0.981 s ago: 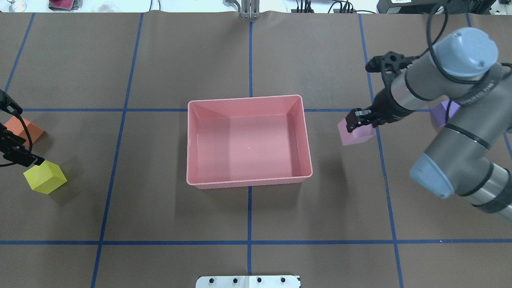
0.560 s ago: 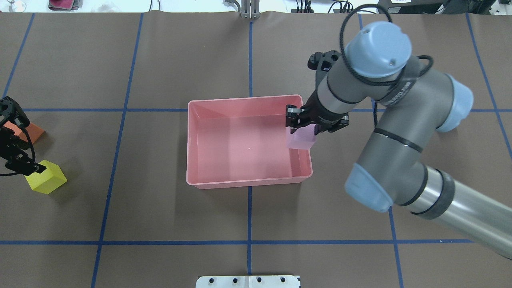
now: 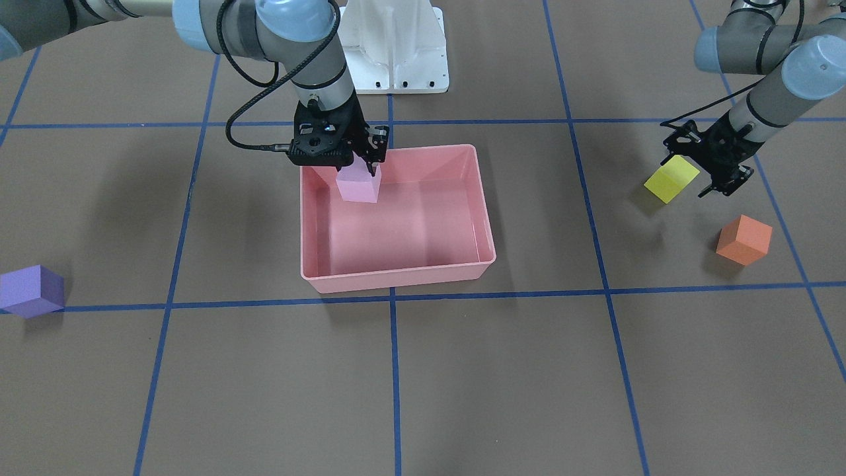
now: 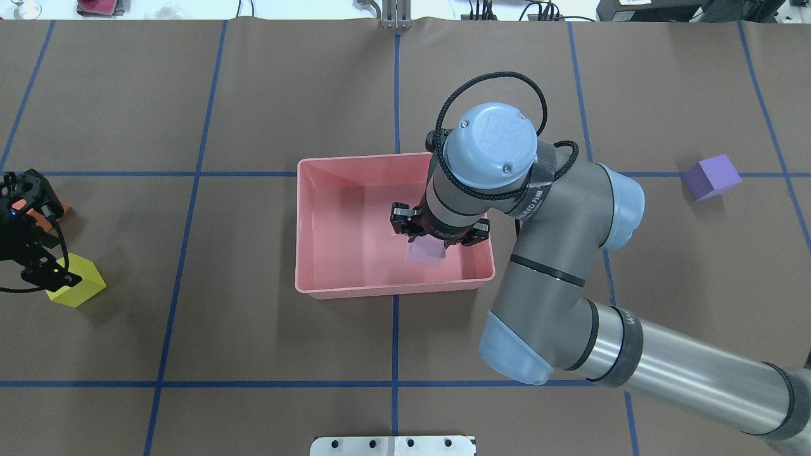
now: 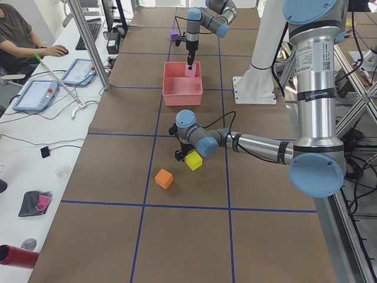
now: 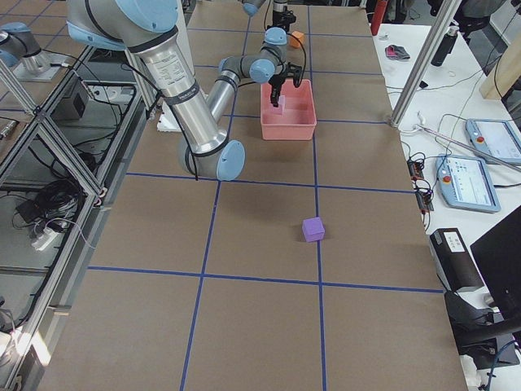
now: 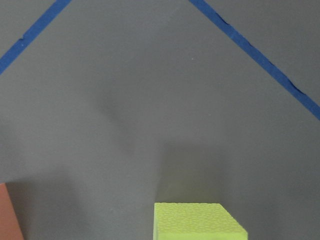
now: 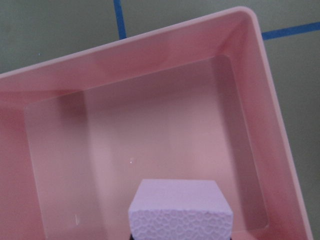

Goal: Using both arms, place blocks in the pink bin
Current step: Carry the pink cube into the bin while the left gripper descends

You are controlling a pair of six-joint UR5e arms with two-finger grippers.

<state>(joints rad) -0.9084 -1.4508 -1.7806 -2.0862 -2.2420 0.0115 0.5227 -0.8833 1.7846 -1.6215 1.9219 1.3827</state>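
My right gripper (image 4: 437, 237) is shut on the light pink block (image 4: 426, 253) and holds it over the inside of the pink bin (image 4: 393, 288), near its right part, on the side toward my base. The front view shows the pink block (image 3: 357, 186) hanging under the right gripper (image 3: 360, 166) above the bin (image 3: 396, 271). It also shows in the right wrist view (image 8: 180, 210). My left gripper (image 4: 54, 275) is open, with its fingers at the yellow block (image 4: 79, 290), which rests on the table. The orange block (image 3: 744, 239) lies beside it. The purple block (image 4: 712, 177) lies far right.
The bin holds no other block. The white pedestal base (image 3: 396, 46) stands behind the bin in the front view. Blue tape lines cross the brown table cover. An operator (image 5: 17, 41) sits at a side desk in the left view.
My right arm swung left with the pink block, from right of the bin to over its inside. My left gripper shifted closer onto the yellow block, which has not moved.
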